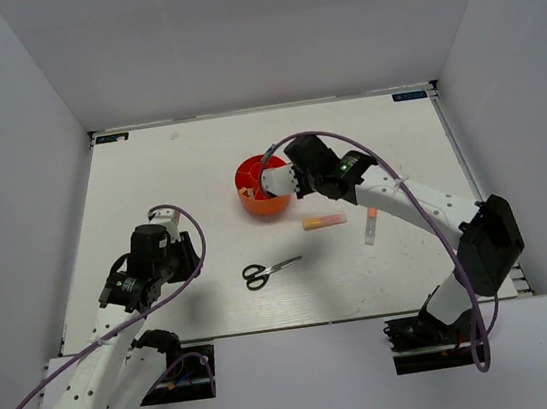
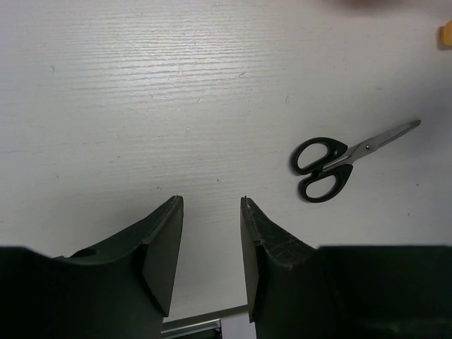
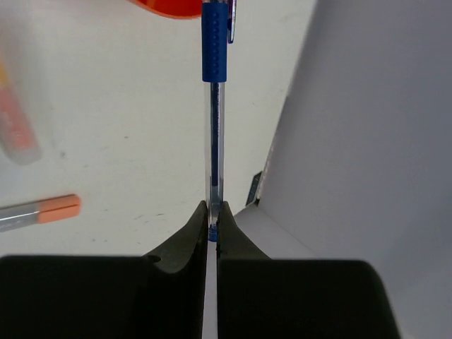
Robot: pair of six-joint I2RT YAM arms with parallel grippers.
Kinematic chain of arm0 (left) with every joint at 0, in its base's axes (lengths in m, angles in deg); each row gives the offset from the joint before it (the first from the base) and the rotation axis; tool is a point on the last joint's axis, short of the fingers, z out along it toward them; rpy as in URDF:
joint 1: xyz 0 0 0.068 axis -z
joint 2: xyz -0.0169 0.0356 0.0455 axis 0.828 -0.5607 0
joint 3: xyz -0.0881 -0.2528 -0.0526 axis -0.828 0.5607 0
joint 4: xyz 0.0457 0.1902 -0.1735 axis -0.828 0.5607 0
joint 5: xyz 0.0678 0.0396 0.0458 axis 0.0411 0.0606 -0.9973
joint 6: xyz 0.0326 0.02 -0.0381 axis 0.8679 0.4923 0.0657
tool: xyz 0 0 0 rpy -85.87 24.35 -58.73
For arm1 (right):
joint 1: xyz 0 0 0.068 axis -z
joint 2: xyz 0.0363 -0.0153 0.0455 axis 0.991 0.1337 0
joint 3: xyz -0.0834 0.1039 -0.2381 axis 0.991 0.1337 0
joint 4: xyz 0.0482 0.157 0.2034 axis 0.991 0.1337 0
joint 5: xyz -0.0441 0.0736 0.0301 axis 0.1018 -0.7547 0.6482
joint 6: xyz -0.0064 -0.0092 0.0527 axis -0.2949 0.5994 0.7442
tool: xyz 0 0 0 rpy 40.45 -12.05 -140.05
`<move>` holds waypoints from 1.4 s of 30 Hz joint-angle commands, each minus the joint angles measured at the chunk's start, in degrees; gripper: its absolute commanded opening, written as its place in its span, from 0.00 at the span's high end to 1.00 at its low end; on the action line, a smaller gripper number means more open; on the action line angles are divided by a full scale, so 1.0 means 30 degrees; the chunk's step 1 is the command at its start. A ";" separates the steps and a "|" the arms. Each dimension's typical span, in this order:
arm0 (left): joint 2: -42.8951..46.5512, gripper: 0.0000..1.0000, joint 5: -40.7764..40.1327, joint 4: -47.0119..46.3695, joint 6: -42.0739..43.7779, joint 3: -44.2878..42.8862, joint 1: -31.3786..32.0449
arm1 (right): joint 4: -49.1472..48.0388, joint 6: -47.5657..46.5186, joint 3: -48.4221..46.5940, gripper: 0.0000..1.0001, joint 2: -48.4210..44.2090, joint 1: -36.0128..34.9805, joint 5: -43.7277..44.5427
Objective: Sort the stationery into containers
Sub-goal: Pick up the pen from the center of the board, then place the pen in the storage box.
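Toward the back of the table (image 1: 149,180), organiser (image 1: 257,206), pen (image 3: 215,106) pointing at it; nearer and right, marker (image 1: 324,222), then tube (image 1: 370,225) (apart, not touching); nearest, left of marker, scissors (image 1: 270,269).

Left hand (image 2: 210,203) agape, right hand (image 3: 213,210) pinched tight.

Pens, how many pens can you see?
1. The blue pen is pinched in the right gripper, pointing toward the orange organiser. Others may hide inside the organiser, behind that gripper. The orange-yellow marker lying nearby isn't a pen.
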 commanded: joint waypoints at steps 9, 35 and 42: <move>0.0026 0.51 -0.0337 -0.0024 0.0133 0.0147 -0.0090 | -0.4910 -0.4050 -0.1947 1.00 0.3037 0.1423 0.3426; -0.0091 0.51 -0.0250 -0.0054 0.0220 0.0147 -0.0061 | -0.6792 -1.1990 0.0482 1.00 0.4329 0.1277 0.4131; -0.0150 0.51 -0.0337 -0.0054 0.0221 0.0147 -0.0090 | -0.7407 -1.3896 0.0923 1.00 0.4386 0.1043 0.3575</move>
